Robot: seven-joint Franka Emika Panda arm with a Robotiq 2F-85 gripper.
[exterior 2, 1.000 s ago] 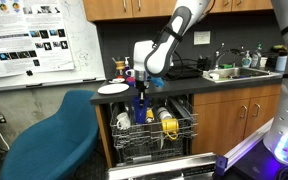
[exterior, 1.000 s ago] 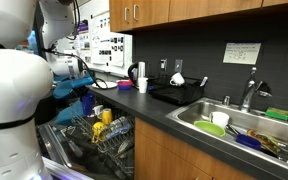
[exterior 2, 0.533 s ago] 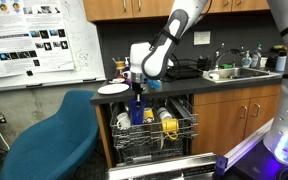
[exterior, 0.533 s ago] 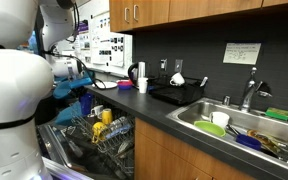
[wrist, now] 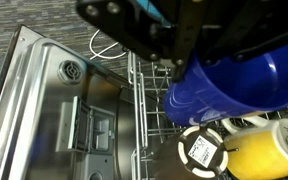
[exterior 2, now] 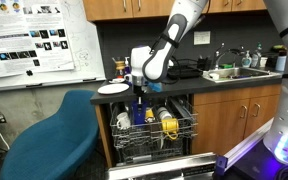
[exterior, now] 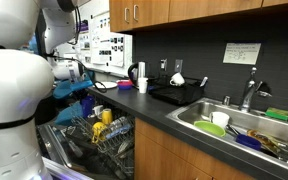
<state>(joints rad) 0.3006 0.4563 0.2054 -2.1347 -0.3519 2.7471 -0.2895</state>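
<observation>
My gripper (wrist: 210, 58) is shut on a dark blue cup (wrist: 234, 85), with black fingers on either side of its rim. In an exterior view the gripper (exterior 2: 138, 82) holds the blue cup (exterior 2: 139, 108) just above the pulled-out dishwasher rack (exterior 2: 156, 138). The rack wires (wrist: 142, 110) lie directly under the cup. A yellow cup (wrist: 269, 150) and a round white-and-black item (wrist: 204, 150) sit in the rack beside it. The yellow cup also shows in both exterior views (exterior 2: 168, 126) (exterior: 106, 117).
The open dishwasher door (wrist: 64, 100) lies below the rack. A white plate (exterior 2: 114, 89) is on the counter edge and a blue chair (exterior 2: 49, 135) stands beside the dishwasher. A black drying tray (exterior: 179, 93), a white cup (exterior: 142, 85) and a dish-filled sink (exterior: 246, 128) sit along the counter.
The arm has shifted only slightly over the rack. The blue cup stays in the gripper.
</observation>
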